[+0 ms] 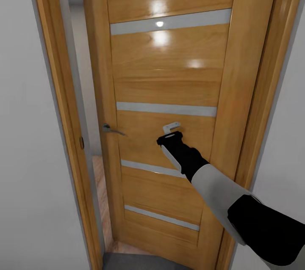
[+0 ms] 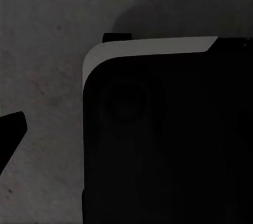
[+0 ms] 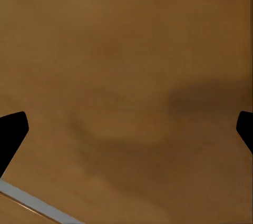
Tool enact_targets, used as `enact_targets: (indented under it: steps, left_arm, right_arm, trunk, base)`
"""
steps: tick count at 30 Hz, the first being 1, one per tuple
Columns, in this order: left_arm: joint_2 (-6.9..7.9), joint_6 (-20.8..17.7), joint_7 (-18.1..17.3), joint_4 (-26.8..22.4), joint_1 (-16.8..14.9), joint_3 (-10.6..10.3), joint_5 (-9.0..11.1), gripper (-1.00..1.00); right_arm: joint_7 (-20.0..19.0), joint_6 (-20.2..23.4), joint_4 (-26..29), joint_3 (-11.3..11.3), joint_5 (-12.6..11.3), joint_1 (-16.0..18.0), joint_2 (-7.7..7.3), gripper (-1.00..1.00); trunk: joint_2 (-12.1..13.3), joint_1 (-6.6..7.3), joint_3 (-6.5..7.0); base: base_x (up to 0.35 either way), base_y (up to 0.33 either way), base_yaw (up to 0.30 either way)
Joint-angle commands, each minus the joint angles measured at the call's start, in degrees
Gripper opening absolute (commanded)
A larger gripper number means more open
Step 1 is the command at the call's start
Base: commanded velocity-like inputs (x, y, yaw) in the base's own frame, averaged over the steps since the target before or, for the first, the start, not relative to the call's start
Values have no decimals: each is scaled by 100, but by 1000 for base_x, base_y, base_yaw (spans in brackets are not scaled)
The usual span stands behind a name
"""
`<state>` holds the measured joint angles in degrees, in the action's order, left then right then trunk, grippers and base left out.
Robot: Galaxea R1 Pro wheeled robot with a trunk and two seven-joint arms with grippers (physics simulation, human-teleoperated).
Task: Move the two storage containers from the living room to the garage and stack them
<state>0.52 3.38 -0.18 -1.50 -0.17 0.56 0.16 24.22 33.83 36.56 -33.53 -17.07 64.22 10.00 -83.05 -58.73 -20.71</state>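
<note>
Right gripper (image 1: 171,128) is reaching out on a white-and-black arm (image 1: 220,189) toward a glossy honey-brown wooden door with pale grey horizontal strips (image 1: 169,75); its pale fingers look to be at or touching the panel, contact not clear. In the right wrist view both dark fingertips (image 3: 10,134) are sitting far apart at opposite edges, so the jaws are standing wide with nothing between them, and the wood panel (image 3: 126,76) is lying directly ahead, close, with one pale grey strip (image 3: 37,203) off beside one fingertip. Small metal lever door handle (image 1: 111,129) is sitting well off to the left of the gripper at about the same height, apart from it. Door is standing ajar in a matching wooden frame (image 1: 63,92); light wood plank flooring (image 1: 101,185) is showing through the gap beyond the handle, and dark grey floor (image 1: 140,261) is lying below the gripper at the door's foot. Left gripper: one dark fingertip (image 2: 10,129) is showing over rough dark grey floor (image 2: 42,50), next to a black robot body part with a white rim (image 2: 168,139); spread of these jaws cannot be told. Orange-red storage containers: location cannot be told.
</note>
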Motion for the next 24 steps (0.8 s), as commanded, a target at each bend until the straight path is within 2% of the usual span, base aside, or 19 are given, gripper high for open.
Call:
enact_targets:
  steps: [1,6,9,13,19,24]
  left_arm:
    - [1,18,-1,0,-1,5,1,100]
    - [1,17,-1,0,-1,5,1,100]
    - [1,15,-1,0,-1,5,1,100]
    - [1,18,-1,0,-1,13,1,100]
    - [-4,15,-3,0,-1,15,1,100]
    - [-3,14,-7,0,-1,14,1,100]
  right_arm:
    - [117,0,15,-31,100,12,0,100]
    - [-37,24,439,-30,42,12,0,100]
    - [-302,221,832,-31,17,9,0,100]
    - [-393,439,1233,-11,-23,4,0,100]
    - [-372,433,1309,-7,-315,3,0,100]
    - [-387,454,1281,-30,-379,3,0,100]
  trunk:
    - [-3,0,-5]
    - [-3,0,-5]
    - [-3,0,-5]
    - [-3,0,-5]
    - [-3,0,-5]
    - [-3,0,-5]
  base:
    - [0,0,0]
    - [0,0,0]
    - [0,0,0]
    - [0,0,0]
    - [0,0,0]
    - [0,0,0]
